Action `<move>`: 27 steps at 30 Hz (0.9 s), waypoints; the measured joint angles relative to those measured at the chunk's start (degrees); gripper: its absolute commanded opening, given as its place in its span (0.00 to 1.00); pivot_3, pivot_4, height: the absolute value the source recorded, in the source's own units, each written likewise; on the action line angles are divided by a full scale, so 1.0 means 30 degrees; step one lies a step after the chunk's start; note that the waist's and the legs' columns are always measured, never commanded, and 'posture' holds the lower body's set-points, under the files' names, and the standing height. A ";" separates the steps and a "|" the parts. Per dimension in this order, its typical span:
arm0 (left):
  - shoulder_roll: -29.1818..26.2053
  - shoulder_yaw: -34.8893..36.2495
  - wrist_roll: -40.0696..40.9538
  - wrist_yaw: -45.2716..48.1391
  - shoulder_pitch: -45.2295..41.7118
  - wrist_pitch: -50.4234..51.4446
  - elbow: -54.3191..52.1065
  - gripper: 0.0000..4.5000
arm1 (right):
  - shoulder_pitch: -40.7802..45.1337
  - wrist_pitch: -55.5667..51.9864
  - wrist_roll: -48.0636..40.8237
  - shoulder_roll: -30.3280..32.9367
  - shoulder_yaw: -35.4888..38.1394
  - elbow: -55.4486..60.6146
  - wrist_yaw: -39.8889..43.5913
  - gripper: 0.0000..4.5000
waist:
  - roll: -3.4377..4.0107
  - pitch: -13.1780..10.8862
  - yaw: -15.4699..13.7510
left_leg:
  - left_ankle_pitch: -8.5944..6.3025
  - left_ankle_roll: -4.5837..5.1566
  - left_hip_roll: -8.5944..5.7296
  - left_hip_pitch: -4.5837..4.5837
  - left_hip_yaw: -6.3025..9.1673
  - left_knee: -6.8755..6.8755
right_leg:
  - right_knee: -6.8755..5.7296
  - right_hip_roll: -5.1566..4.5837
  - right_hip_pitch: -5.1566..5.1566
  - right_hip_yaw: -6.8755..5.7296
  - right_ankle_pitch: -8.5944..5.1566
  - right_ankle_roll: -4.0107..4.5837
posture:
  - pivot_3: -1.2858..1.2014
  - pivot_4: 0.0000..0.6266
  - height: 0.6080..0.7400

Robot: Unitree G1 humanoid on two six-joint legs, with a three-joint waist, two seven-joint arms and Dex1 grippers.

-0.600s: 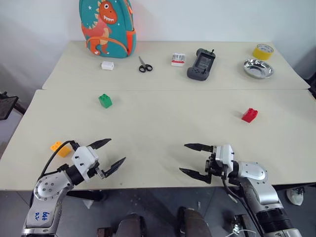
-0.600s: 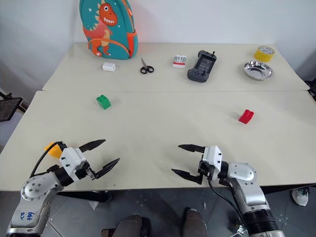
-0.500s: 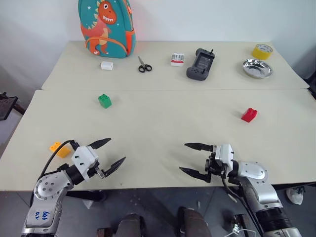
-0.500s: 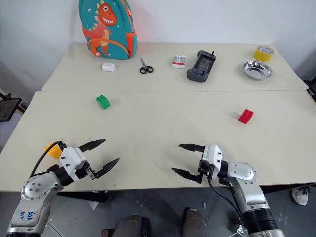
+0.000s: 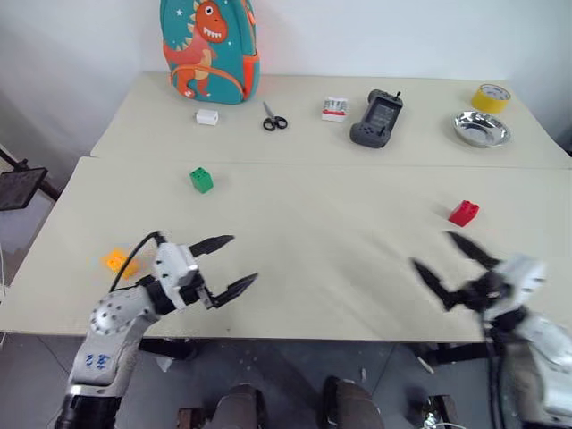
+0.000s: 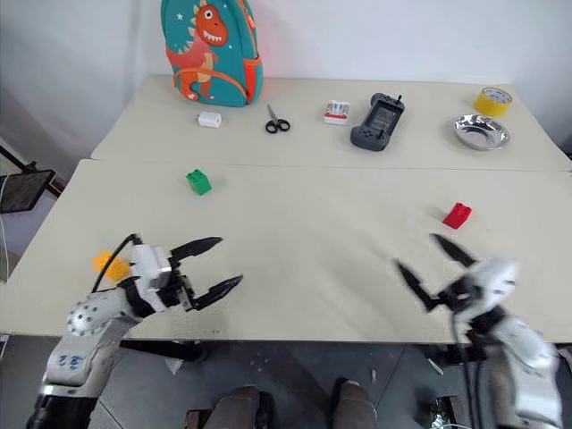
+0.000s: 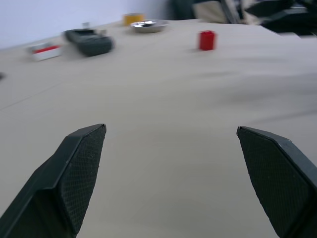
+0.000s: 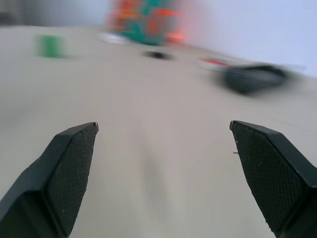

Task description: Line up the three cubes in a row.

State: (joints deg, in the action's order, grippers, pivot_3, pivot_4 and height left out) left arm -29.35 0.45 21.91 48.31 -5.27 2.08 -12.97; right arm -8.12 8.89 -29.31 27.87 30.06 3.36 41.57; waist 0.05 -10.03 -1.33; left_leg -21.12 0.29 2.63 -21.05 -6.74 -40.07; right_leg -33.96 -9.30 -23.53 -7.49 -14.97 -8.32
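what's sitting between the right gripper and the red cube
Nothing visible. The right gripper, open and empty, hangs near the table's front edge; only bare table lies between it and the red cube.

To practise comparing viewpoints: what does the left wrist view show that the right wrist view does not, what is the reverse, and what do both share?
Left wrist view, not right: the red cube, bowl and tape. Right wrist view, not left: the green cube, backpack and, blurred, scissors. Both: the handheld and table.
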 measured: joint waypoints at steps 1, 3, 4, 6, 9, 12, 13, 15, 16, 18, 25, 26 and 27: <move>0.0058 -0.0426 -0.0180 0.0065 -0.0184 0.0010 0.0027 1.00 | -0.0247 0.0094 0.0107 -0.0001 0.0765 -0.0700 -0.0617 1.00 | 0.0009 0.0005 0.0100 | 0.0000 -0.0001 0.0007 0.0010 -0.0014 0.0017 | 0.0000 0.0008 -0.0007 0.0014 -0.0001 0.0002 | 0.52 0.24 1.00; 0.0315 -0.0948 -0.0387 0.0158 -0.0422 0.0234 0.0239 1.00 | -0.0452 0.0406 0.1105 0.0002 0.1214 -0.2203 -0.1703 1.00 | 0.0036 0.0021 0.0456 | 0.0000 -0.0006 0.0019 0.0035 -0.0027 0.0047 | -0.0005 0.0019 -0.0009 0.0031 -0.0002 0.0002 | 0.52 0.24 1.00; 0.0443 -0.1205 -0.0458 0.0221 -0.0552 0.0328 0.0349 1.00 | -0.0302 0.0382 0.1533 0.0002 0.1223 -0.2798 -0.2255 1.00 | 0.0056 0.0028 0.0557 | 0.0000 -0.0006 0.0019 0.0034 -0.0048 0.0046 | -0.0004 0.0020 -0.0020 0.0050 -0.0002 0.0002 | 0.52 0.24 1.00; 0.0503 -0.1514 -0.0521 0.0416 -0.0687 0.0388 0.0571 1.00 | 0.0396 0.0153 0.2138 0.0002 0.1194 -0.3548 -0.3293 1.00 | 0.0091 0.0043 0.0769 | 0.0002 -0.0003 0.0019 0.0041 -0.0066 0.0039 | -0.0004 0.0019 -0.0020 0.0079 -0.0002 0.0002 | 0.52 0.24 1.00; 0.0503 -0.1525 -0.0469 0.0488 -0.0674 0.0706 0.0675 1.00 | 0.2273 -0.1425 0.2322 0.0558 0.0691 -0.3780 -0.4306 1.00 | 0.0116 0.0055 0.1022 | 0.0002 0.0000 0.0021 0.0051 -0.0073 0.0021 | -0.0018 0.0018 -0.0016 0.0107 -0.0001 0.0002 | 0.52 0.24 1.00; 0.0406 -0.1302 -0.0437 0.0501 -0.0482 0.0964 0.0618 1.00 | 0.5920 -0.4946 0.2280 0.1352 -0.0058 -0.4718 -0.5699 1.00 | 0.0119 0.0055 0.1113 | 0.0004 0.0004 0.0025 0.0071 -0.0088 0.0010 | -0.0039 0.0018 -0.0021 0.0142 -0.0001 0.0003 | 0.52 0.24 1.00; 0.0402 -0.1283 -0.0440 0.0507 -0.0405 0.1000 0.0572 1.00 | 0.7204 -0.5915 0.2193 0.1542 -0.0283 -0.5086 -0.6113 1.00 | 0.0131 0.0059 0.1078 | 0.0004 0.0004 0.0025 0.0069 -0.0087 0.0013 | -0.0048 0.0018 -0.0025 0.0142 -0.0001 0.0002 | 0.52 0.24 1.00; 0.0360 -0.1184 -0.0441 0.0494 -0.0148 0.1055 0.0411 1.00 | 0.9218 -0.7044 0.2227 0.1635 -0.0766 -0.5797 -0.6789 1.00 | 0.0144 0.0067 0.0924 | 0.0004 0.0000 0.0035 0.0061 -0.0043 0.0027 | -0.0076 0.0020 -0.0034 0.0095 -0.0001 0.0002 | 0.52 0.24 1.00; 0.0312 -0.1122 -0.0445 0.0477 0.0095 0.1098 0.0293 1.00 | 1.0315 -0.7361 0.2469 0.1516 -0.1122 -0.6423 -0.7335 1.00 | 0.0144 0.0067 0.0891 | 0.0004 -0.0001 0.0035 0.0043 -0.0040 0.0025 | -0.0073 0.0018 -0.0045 0.0089 -0.0001 0.0002 | 0.52 0.24 1.00; 0.0259 -0.1119 -0.0453 0.0445 0.0424 0.1234 -0.0014 1.00 | 1.2200 -0.7572 0.3126 0.1106 -0.1683 -0.7771 -0.8756 1.00 | 0.0145 0.0067 0.0846 | 0.0005 0.0001 0.0021 -0.0012 -0.0041 0.0015 | -0.0049 0.0014 -0.0068 0.0087 -0.0001 0.0000 | 0.52 0.24 1.00; 0.0167 -0.1092 -0.0523 0.0068 0.0916 0.1600 -0.0833 1.00 | 1.5787 -0.7145 0.5124 -0.0106 -0.2829 -1.2408 -1.2547 1.00 | 0.0147 0.0068 0.0921 | 0.0006 0.0000 0.0021 -0.0021 -0.0040 0.0021 | -0.0043 0.0015 -0.0067 0.0071 0.0002 -0.0005 | 0.52 0.24 1.00; 0.0162 -0.1092 -0.0542 0.0000 0.1004 0.1615 -0.0859 1.00 | 1.5849 -0.6909 0.5324 -0.0267 -0.2956 -1.2681 -1.2762 1.00 | 0.0148 0.0068 0.0967 | 0.0006 -0.0002 0.0021 -0.0020 -0.0043 0.0026 | -0.0042 0.0015 -0.0067 0.0070 0.0001 -0.0005 | 0.52 0.24 1.00; 0.0160 -0.1098 -0.0568 -0.0036 0.1081 0.1642 -0.0874 1.00 | 1.5929 -0.6669 0.5483 -0.0391 -0.3071 -1.2800 -1.2942 1.00 | 0.0153 0.0071 0.1008 | 0.0006 -0.0002 0.0022 -0.0014 -0.0048 0.0029 | -0.0041 0.0015 -0.0067 0.0074 0.0001 -0.0005 | 0.52 0.24 1.00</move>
State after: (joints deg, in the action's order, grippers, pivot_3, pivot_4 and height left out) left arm -28.88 -2.84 20.20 48.21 -2.03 7.00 -15.60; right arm 39.67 -11.12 -12.87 26.69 20.84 -35.04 2.74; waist 0.51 -9.81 1.70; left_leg -21.10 0.29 2.69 -21.09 -6.88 -39.98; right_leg -34.08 -9.26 -23.73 -7.26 -14.97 -8.34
